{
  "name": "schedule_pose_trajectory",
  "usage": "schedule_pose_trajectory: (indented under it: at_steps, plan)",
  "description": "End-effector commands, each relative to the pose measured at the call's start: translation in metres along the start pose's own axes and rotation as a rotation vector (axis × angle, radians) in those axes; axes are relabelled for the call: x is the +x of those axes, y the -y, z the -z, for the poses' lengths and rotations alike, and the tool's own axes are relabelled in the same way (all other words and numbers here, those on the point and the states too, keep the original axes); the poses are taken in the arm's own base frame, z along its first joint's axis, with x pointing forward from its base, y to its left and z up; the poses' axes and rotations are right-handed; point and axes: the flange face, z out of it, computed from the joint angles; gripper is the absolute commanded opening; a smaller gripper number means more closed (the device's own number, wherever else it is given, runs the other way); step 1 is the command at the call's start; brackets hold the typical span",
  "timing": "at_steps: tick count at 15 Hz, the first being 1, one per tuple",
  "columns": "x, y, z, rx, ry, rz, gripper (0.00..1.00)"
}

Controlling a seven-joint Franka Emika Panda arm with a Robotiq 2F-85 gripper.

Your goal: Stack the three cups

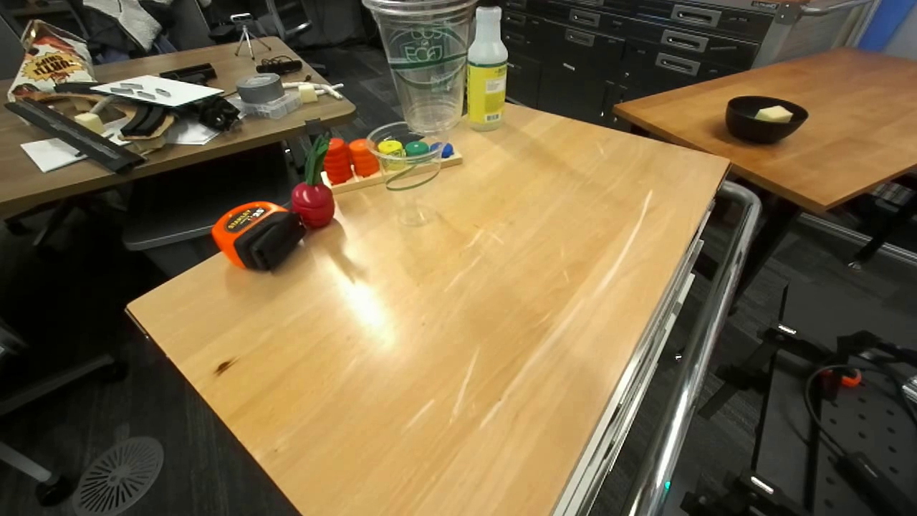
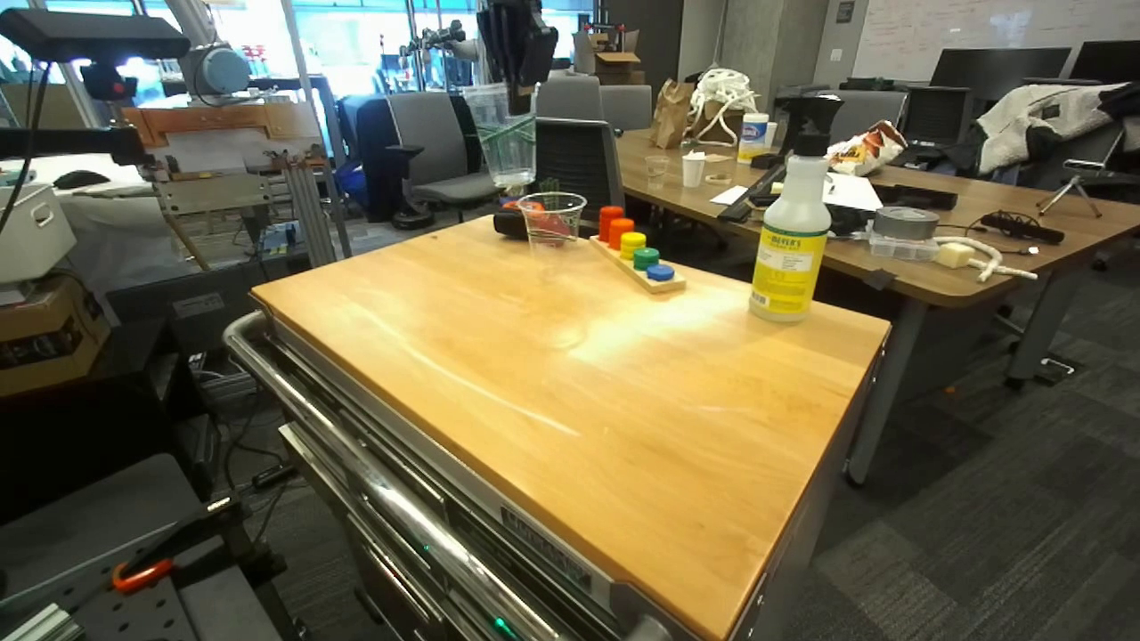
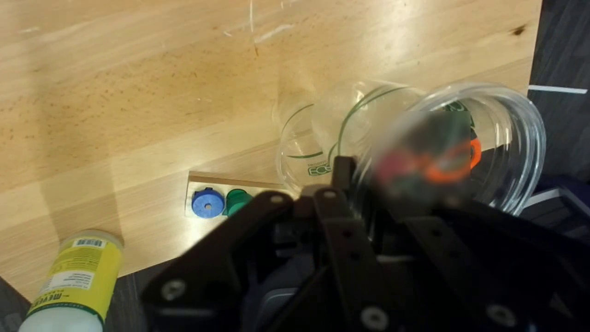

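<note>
Cups [image 1: 428,68], apparently two nested, hang clamped in the claw [image 2: 522,100] above the table [image 1: 466,322], with the third cup [image 1: 410,175] standing upright on it, so one last stacking seems left.

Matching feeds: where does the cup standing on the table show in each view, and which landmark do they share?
In an exterior view: table cup in the upper half, left of centre, below the held cups.
In an exterior view: table cup in the upper half, near the midline.
Wrist view: table cup near the middle, left of the held cups' rims.
Shared landmark: wooden board with coloured discs, close to it each time.
</note>
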Motion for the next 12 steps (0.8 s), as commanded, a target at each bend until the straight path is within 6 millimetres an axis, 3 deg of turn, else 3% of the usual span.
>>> schedule_pose_trajectory:
  at_steps: [1, 7, 12]
  plan:
    - [0.033, 0.015, -0.007, 0.015, -0.047, -0.029, 0.02]
    - [0.062, 0.022, -0.036, -0.013, -0.051, -0.023, 0.02]
    - [0.06, 0.023, -0.036, -0.065, -0.047, 0.023, 0.02]
